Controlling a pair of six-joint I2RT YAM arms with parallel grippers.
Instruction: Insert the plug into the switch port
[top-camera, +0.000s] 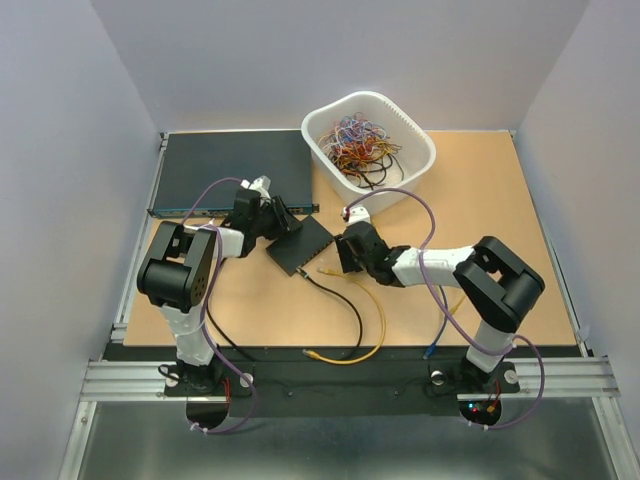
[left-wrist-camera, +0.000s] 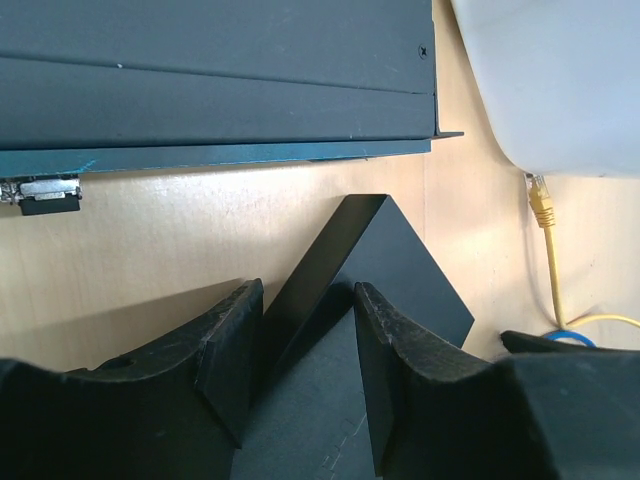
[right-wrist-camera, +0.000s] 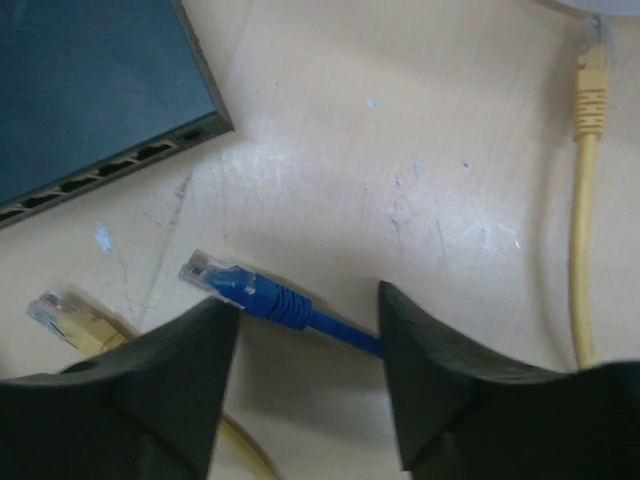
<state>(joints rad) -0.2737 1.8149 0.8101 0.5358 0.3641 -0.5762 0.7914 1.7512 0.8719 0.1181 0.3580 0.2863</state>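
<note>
- While our left gripper (left-wrist-camera: 308, 300) sits open around the switch's edge, our right gripper (right-wrist-camera: 305, 300) straddles the blue plug (right-wrist-camera: 240, 288), jaws apart.
- Gripped off-centre, it could tilt past the switch port (right-wrist-camera: 155, 152).

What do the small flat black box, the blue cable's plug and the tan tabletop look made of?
Small flat black box: matte painted metal or plastic, crisp edges; cannot tell which. Blue cable's plug: clear glossy plastic tip, rubbery-looking blue boot. Tan tabletop: pale wood or laminate, scuffed with white marks.
</note>
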